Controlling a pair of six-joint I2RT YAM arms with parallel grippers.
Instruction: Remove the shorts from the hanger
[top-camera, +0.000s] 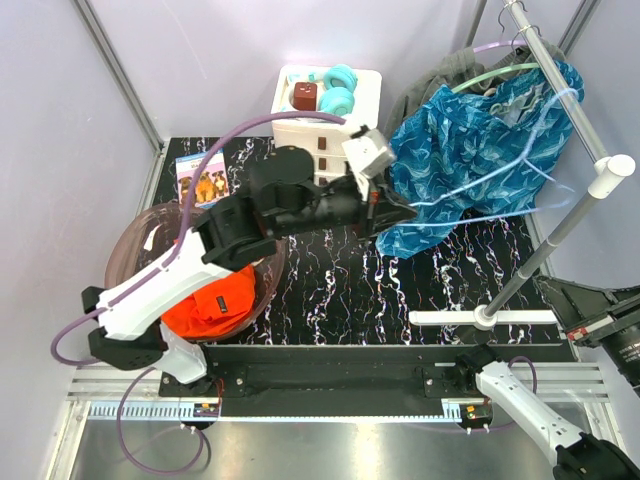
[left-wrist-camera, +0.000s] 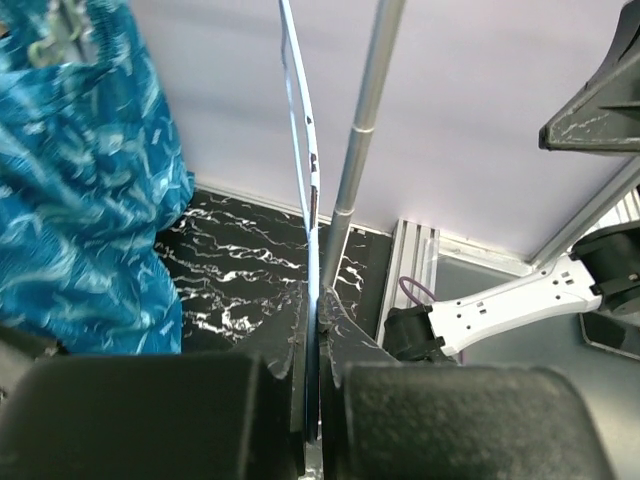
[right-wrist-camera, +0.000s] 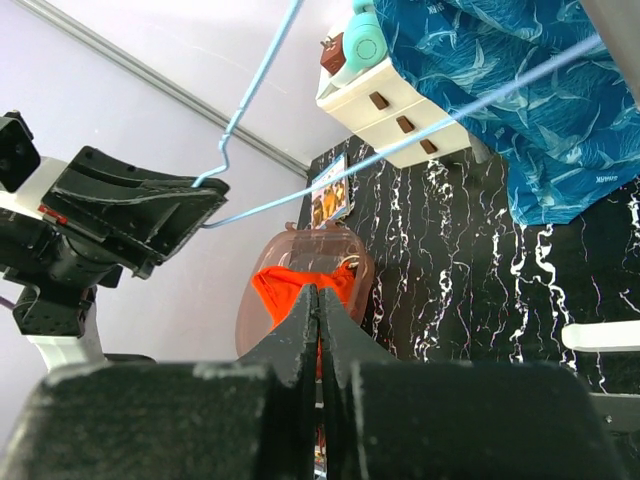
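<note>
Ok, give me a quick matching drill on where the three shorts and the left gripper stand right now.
Column one:
1 orange shorts
2 blue shorts
3 grey shorts
4 left gripper

Column two:
A shut on the hanger
B in the pink bowl
C behind the blue shorts, up by the rail
D draped on the green hanger

Pairs: 1-B, 2-D, 3-C, 4-A

Pale lilac walls (top-camera: 60, 150), metal corner posts (top-camera: 118, 75), black white-veined marble tabletop (top-camera: 340, 290)
</note>
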